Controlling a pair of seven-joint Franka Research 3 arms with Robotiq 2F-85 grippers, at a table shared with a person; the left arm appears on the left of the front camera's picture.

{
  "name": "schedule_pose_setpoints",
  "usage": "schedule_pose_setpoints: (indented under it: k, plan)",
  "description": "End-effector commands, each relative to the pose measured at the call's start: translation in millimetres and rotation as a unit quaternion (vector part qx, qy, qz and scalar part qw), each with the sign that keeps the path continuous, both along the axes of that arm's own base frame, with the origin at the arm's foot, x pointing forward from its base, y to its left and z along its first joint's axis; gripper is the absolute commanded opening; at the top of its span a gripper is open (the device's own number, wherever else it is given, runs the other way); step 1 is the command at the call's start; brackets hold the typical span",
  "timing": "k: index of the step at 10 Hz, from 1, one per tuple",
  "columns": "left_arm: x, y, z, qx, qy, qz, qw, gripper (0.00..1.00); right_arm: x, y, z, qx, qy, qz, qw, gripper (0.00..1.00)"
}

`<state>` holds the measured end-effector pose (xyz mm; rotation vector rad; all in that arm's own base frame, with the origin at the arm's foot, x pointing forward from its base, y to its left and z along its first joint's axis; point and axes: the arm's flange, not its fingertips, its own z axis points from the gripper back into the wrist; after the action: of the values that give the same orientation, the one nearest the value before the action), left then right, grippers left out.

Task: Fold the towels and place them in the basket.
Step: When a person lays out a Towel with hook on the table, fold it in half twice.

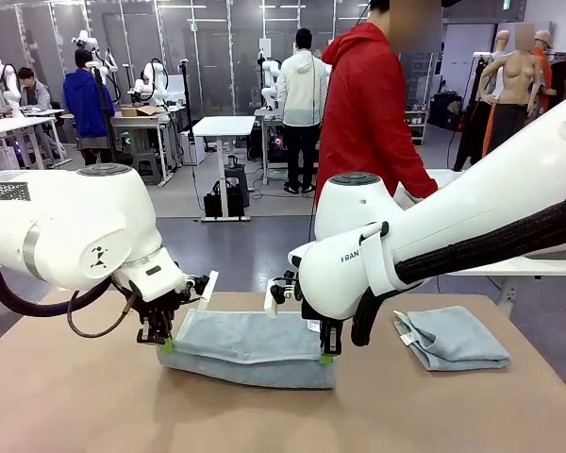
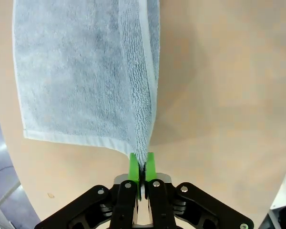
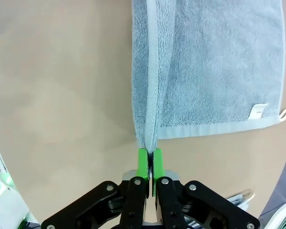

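Note:
A pale blue-grey towel (image 1: 250,347) lies across the middle of the tan table, its near edge held up by both my grippers. My left gripper (image 1: 167,343) is shut on its left near corner, and in the left wrist view the green pads (image 2: 133,167) pinch the raised edge of the towel (image 2: 81,71). My right gripper (image 1: 327,357) is shut on the right near corner; its wrist view shows the towel (image 3: 209,67) with its small white tag (image 3: 258,110) stretching away from the pads (image 3: 143,160). A second towel (image 1: 453,337) lies folded at the right. The basket is out of view.
A person in a red jacket (image 1: 368,104) stands at the far side of the table (image 1: 75,406). Bare tabletop lies in front of the towel and to the left. Other people and tables stand farther back in the room.

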<state>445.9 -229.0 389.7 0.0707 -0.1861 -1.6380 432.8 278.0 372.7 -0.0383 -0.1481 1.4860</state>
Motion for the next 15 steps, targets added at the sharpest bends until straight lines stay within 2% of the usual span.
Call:
schedule_pose_setpoints:
  k: [1, 5, 8, 10, 13, 15]
  plan:
    - [25, -1, 4, -0.026, 0.004, -0.028, 0.999, 0.06, 21, -6, 5, 0.031, -0.004, 0.036, 0.999, 0.05]
    - [65, -5, 15, -0.018, -0.001, -0.018, 1.000, 0.06, 65, -7, 8, 0.031, -0.013, 0.030, 0.999, 0.05]
    - [90, -11, 20, -0.015, -0.005, -0.037, 0.999, 0.06, 101, -2, 4, 0.042, -0.018, 0.049, 0.998, 0.05]
    - [113, -11, 17, -0.004, -0.011, -0.020, 1.000, 0.06, 124, -1, -1, 0.036, -0.023, 0.050, 0.998, 0.05]
    - [131, -7, 11, -0.021, -0.017, -0.012, 1.000, 0.06, 145, -3, -9, 0.023, -0.025, 0.057, 0.998, 0.05]
    - [148, -8, 10, -0.025, -0.026, -0.027, 0.999, 0.06, 162, -5, -16, 0.021, -0.026, 0.055, 0.998, 0.05]
